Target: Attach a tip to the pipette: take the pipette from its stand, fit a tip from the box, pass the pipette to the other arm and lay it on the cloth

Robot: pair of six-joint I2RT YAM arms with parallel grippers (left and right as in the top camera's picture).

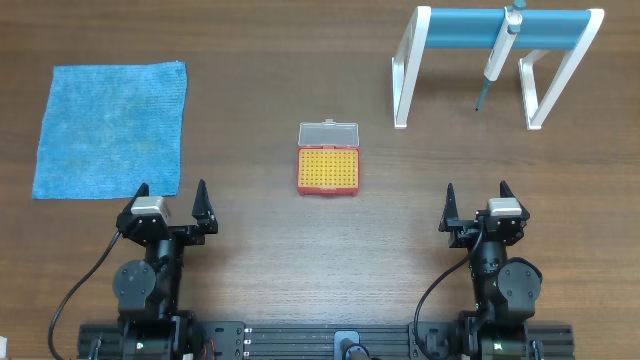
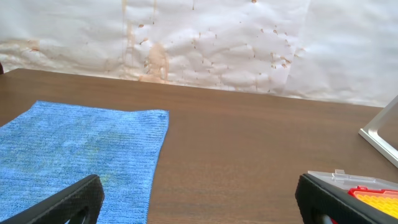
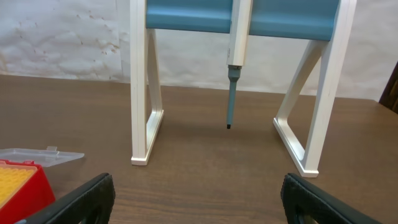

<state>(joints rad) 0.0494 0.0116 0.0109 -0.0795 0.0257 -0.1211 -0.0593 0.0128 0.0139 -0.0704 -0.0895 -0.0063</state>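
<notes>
The pipette (image 1: 497, 58) hangs on a white stand with a blue bar (image 1: 500, 28) at the back right; in the right wrist view the pipette (image 3: 234, 59) hangs tip-down between the stand's legs. The red tip box (image 1: 327, 168), lid open and full of yellow tips, sits mid-table, and a corner of it (image 3: 18, 183) is visible from the right wrist. A blue cloth (image 1: 112, 130) lies flat at the back left. My left gripper (image 1: 172, 203) and right gripper (image 1: 476, 204) rest open near their bases, holding nothing.
Bare brown tabletop lies between the tip box, the stand and the cloth. A pale stained wall (image 2: 205, 43) rises behind the table's far edge. In the left wrist view the cloth (image 2: 74, 155) and a corner of the tip box (image 2: 367, 193) are visible.
</notes>
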